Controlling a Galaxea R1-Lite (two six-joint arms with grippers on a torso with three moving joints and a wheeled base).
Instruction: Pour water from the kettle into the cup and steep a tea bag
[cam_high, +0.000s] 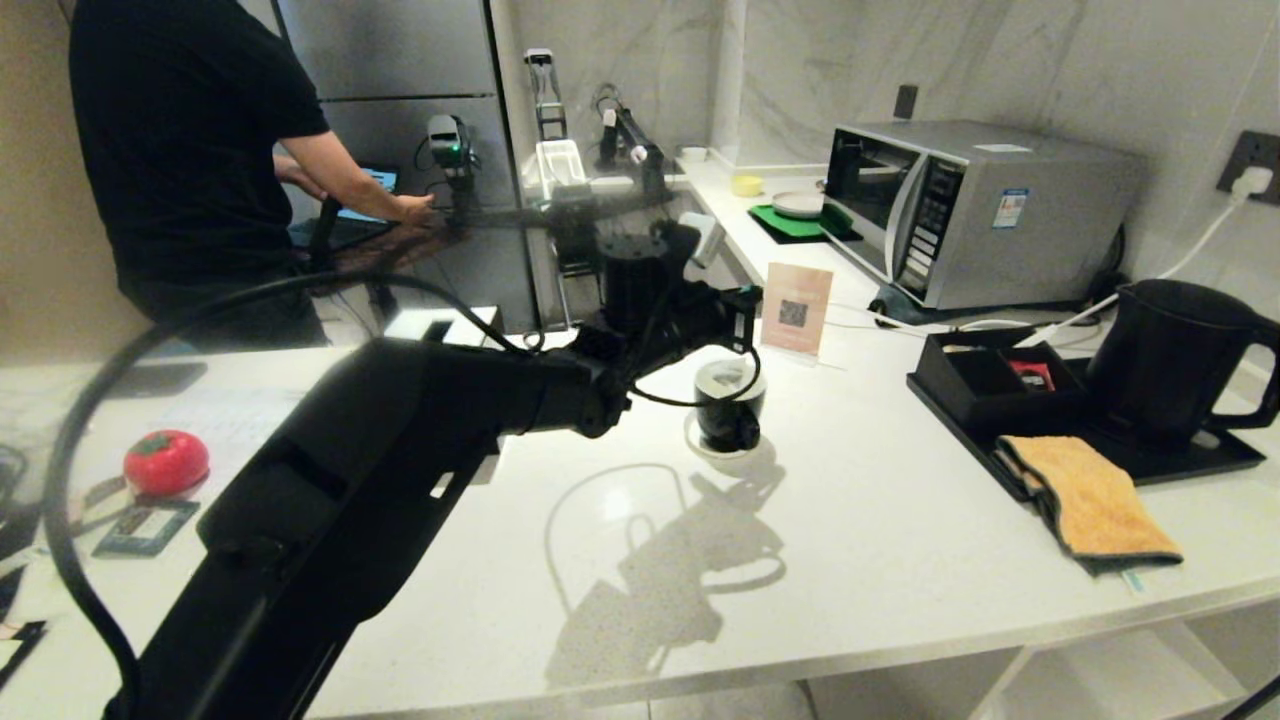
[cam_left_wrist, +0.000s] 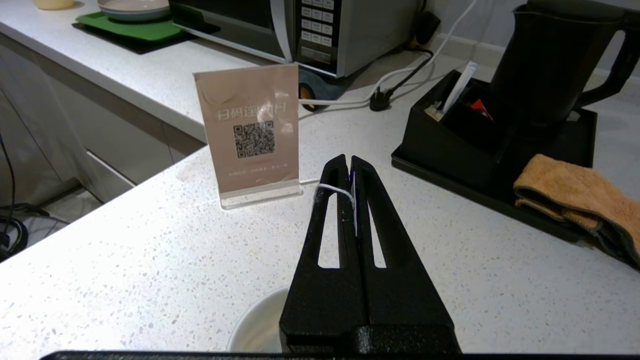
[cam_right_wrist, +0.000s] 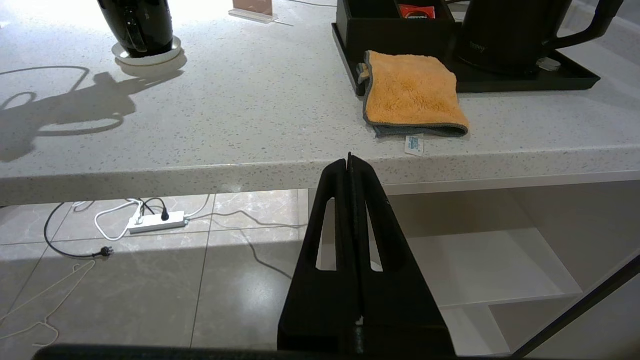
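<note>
The black cup stands on its white saucer mid-counter; its white rim shows just under my left gripper. That gripper hovers above the cup, shut on a thin white tag, with the white tea bag string looped over one finger. The tea bag itself is hidden below the fingers. At the right the tall black kettle sits on a black tray. My right gripper is shut on nothing, parked above and just out past the counter's front edge.
An orange cloth hangs over the tray's near edge beside a black sachet box. Behind the cup are a QR sign and a microwave. A person stands at back left. A red tomato-shaped object lies at left.
</note>
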